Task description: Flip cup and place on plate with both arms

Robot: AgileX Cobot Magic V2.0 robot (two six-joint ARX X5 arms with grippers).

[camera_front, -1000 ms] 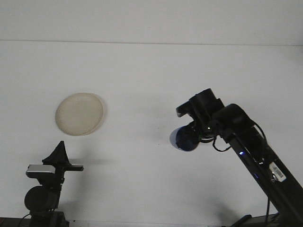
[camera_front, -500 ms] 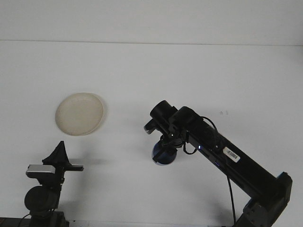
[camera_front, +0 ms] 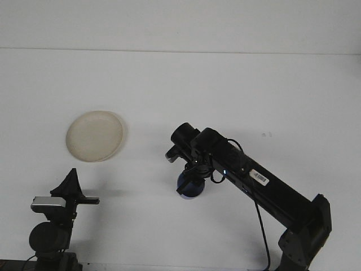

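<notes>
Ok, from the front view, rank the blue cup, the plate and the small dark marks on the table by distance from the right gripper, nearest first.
1. Blue cup: at the right gripper, table centre.
2. Small dark marks: on the table, to the right.
3. Plate: far left, beyond the left gripper.

Right pincer (camera_front: 189,179) hides cup (camera_front: 192,187) top (grip unclear) — left arm (camera_front: 53,226) base cropped.

Landmark: plate (camera_front: 94,135) on table (camera_front: 237,84), left of centre. Cup (camera_front: 190,185) right of plate and nearer camera, well apart from it, at tip of right arm (camera_front: 254,180). Right arm runs from cup down to base at lower right. Left gripper (camera_front: 70,186) nearer camera than plate, just left of plate's centre line, apart from it. Cup right of left gripper.
</notes>
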